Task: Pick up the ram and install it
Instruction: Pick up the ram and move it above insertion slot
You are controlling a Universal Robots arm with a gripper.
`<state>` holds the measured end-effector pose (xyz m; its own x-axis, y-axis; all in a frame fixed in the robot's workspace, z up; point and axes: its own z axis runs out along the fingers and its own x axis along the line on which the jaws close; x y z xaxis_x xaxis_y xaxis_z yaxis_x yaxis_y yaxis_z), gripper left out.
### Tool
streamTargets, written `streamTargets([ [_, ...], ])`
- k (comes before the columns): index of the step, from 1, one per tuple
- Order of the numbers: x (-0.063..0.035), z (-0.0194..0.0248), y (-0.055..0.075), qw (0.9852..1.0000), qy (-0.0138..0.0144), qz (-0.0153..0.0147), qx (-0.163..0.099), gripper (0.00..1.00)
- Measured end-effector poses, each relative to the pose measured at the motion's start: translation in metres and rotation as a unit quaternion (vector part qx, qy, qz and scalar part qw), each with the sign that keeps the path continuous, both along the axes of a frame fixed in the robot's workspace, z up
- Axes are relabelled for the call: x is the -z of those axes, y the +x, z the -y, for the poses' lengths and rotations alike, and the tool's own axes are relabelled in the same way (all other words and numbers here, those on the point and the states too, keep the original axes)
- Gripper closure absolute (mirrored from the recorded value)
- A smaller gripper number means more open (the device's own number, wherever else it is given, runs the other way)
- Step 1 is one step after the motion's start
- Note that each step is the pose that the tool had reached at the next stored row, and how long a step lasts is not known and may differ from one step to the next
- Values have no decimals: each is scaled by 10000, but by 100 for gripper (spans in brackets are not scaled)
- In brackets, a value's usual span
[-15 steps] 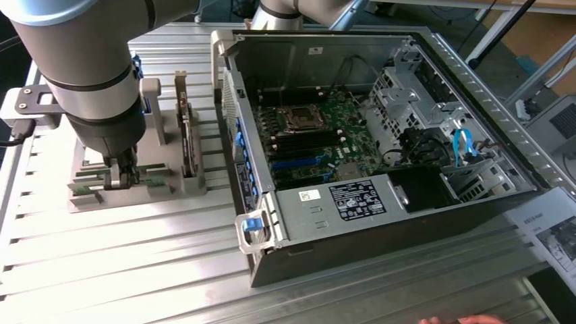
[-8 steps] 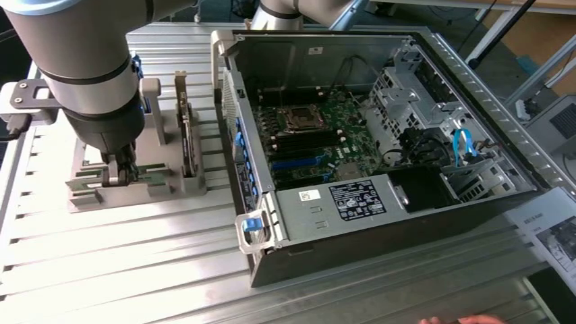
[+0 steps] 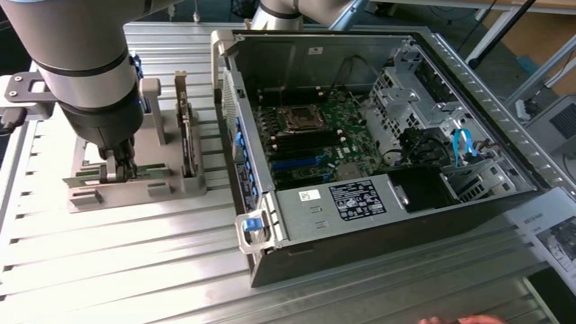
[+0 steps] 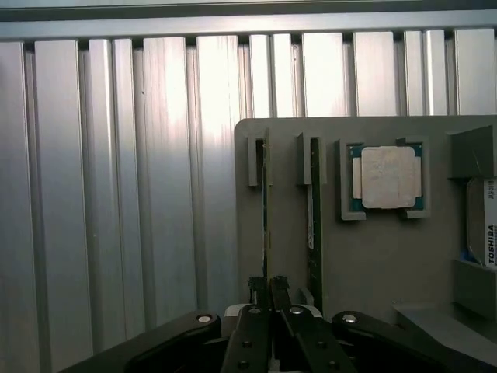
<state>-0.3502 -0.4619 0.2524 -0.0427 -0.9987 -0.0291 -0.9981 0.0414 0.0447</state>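
The gripper (image 4: 269, 291) is pinching the ram (image 4: 266, 210) between almost-closed fingers. The ram is held edge-on above the grey holder (image 4: 373, 256), stretching straight ahead from the fingertips.

Arm (image 3: 85, 61) upright, gripper (image 3: 119, 170) down low (fingers (image 4: 279, 289) pinched close).

The counter (image 3: 135, 270) consists of parallel ribbed aluminium slats that reflect bright light. At the exterior view's far right stand metal frame struts (image 3: 547, 71).
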Motion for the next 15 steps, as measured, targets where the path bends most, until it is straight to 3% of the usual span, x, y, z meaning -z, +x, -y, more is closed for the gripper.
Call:
streamTargets([
  [15,-221,0,1,10000,0,0,0,88],
])
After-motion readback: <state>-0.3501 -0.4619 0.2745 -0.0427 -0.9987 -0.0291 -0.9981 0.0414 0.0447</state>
